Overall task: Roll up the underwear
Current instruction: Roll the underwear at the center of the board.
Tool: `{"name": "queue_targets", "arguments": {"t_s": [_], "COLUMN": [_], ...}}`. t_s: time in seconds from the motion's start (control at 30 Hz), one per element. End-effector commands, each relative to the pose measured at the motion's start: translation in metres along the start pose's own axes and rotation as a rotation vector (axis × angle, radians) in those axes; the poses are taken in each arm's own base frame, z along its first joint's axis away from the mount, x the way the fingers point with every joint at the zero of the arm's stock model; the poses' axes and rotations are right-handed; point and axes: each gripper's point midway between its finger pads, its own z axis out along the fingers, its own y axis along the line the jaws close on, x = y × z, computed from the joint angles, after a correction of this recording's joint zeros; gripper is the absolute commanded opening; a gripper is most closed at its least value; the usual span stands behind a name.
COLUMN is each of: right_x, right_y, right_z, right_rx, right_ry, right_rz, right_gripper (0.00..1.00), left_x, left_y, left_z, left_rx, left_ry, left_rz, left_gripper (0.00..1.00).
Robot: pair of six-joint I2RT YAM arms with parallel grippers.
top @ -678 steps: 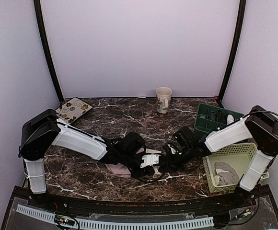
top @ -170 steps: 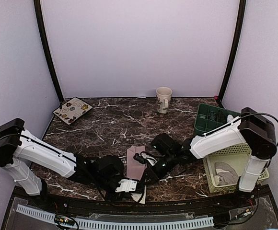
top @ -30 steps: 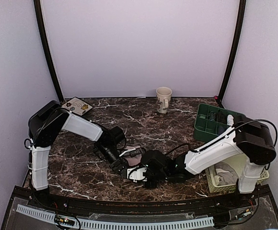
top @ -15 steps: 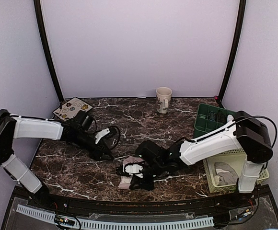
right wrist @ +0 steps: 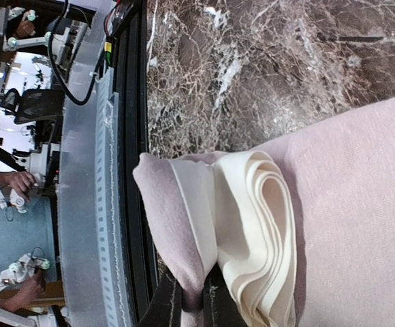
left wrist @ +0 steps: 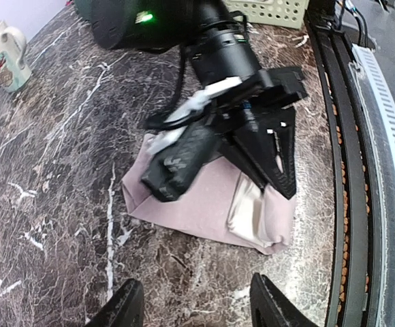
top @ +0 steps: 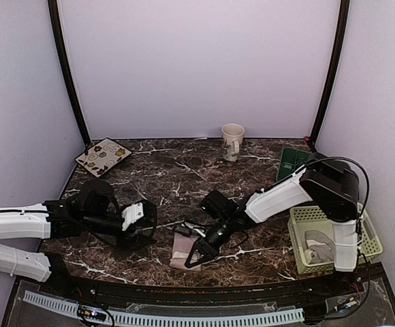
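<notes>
right gripper (top: 192,259) pinched tight on the near corner of the pink underwear (top: 181,249), which lies folded flat on the marble table (top: 184,177) directly under its fingers; wrist view shows the cloth edge nipped btwn the two tips, w/ the layered cream panel (right wrist: 259,225) just beside them. left gripper (top: 146,227) sits raised, off to the right gripper's left, apart from the cloth, jaws spread w/ nothing btwn; the garment lies just ahead of its fingers (left wrist: 126,306). beige mug (top: 233,141) stands far beyond both tools, at the table's back edge.
</notes>
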Motion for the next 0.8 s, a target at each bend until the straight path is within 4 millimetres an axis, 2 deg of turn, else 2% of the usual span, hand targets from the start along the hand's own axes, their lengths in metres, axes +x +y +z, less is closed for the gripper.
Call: {"name": "queue_targets", "arguments": {"t_s": [0.0, 0.17, 0.27, 0.43, 0.6, 0.67, 0.77], "right_x": [0.017, 0.021, 0.024, 0.025, 0.018, 0.015, 0.014], "right_y": [-0.018, -0.025, -0.027, -0.032, -0.033, -0.034, -0.035], "right_z": [0.007, 0.01, 0.01, 0.008, 0.004, 0.002, -0.002], "right_rx": [-0.046, -0.05, -0.055, -0.031, -0.013, -0.006, 0.008], "right_ry": [0.043, 0.073, 0.077, 0.07, 0.043, 0.031, 0.019], "right_rz": [0.19, 0.24, 0.256, 0.257, 0.228, 0.222, 0.2], "right_gripper": [0.0, 0.0, 0.0, 0.0, 0.0, 0.0, 0.06], "left_x": [-0.001, -0.005, -0.003, -0.012, 0.013, 0.026, 0.038], "left_y": [-0.012, -0.048, -0.056, -0.064, -0.073, -0.078, -0.081], "left_z": [0.007, 0.029, 0.043, 0.068, 0.093, 0.096, 0.097], "left_rx": [-0.026, 0.117, 0.16, 0.221, 0.312, 0.35, 0.37], "left_ry": [0.026, 0.073, 0.095, 0.116, 0.249, 0.309, 0.356], "left_rz": [0.059, 0.172, 0.216, 0.269, 0.214, 0.196, 0.178], "left_gripper": [0.56, 0.56, 0.56, 0.53, 0.42, 0.34, 0.25]}}
